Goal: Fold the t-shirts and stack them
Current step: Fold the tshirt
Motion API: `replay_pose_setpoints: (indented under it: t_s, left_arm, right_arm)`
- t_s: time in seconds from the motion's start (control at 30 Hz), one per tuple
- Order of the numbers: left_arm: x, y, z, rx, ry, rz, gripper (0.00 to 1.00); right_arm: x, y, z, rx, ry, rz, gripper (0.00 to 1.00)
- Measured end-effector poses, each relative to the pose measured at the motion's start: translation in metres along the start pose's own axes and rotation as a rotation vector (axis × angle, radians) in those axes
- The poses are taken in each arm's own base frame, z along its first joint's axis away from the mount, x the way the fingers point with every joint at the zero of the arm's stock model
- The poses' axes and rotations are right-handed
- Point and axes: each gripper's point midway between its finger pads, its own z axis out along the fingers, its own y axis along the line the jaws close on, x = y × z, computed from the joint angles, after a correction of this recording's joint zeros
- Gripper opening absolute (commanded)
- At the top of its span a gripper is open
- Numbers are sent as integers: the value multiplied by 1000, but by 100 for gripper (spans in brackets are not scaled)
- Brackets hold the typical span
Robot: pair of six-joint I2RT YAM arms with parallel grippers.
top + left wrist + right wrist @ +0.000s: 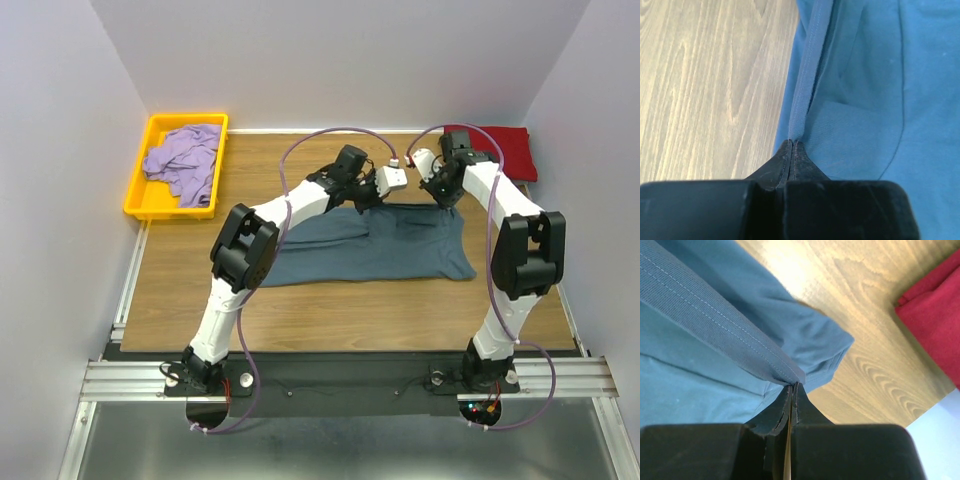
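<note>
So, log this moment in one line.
left gripper, right gripper: shut on blue-grey t-shirt | red t-shirt: far-right corner | lavender t-shirt: in yellow tray

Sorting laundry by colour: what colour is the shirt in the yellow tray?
The shirt is pale lavender; top external view shows it best.

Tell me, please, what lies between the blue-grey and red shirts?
Only bare wooden table, as the right wrist view shows, separates the blue-grey shirt from the red shirt.

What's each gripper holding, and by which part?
Both hold the blue-grey t-shirt: left gripper pinches a hemmed edge, right gripper a stitched hem.
</note>
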Motion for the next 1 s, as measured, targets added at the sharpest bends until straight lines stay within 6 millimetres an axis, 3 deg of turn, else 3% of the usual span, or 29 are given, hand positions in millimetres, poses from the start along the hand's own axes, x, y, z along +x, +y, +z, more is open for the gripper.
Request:
replay_pose_setpoints:
  t_s: [0.3, 0.47, 0.73, 1.0]
  left_arm:
    - [9, 0, 5, 1, 14, 2, 0]
    - [16, -12, -2, 26, 25, -8, 0]
    - [13, -30, -23, 53, 23, 27, 0]
    - [27, -63, -23, 131, 54, 86, 1]
  right_arm:
    - [-1, -2, 7, -4, 4, 1, 0]
    - [0, 3, 1, -17, -7, -3, 1]
    - [14, 29, -21, -76, -29, -4, 0]
    - [39, 59, -13, -176, 28, -1, 1]
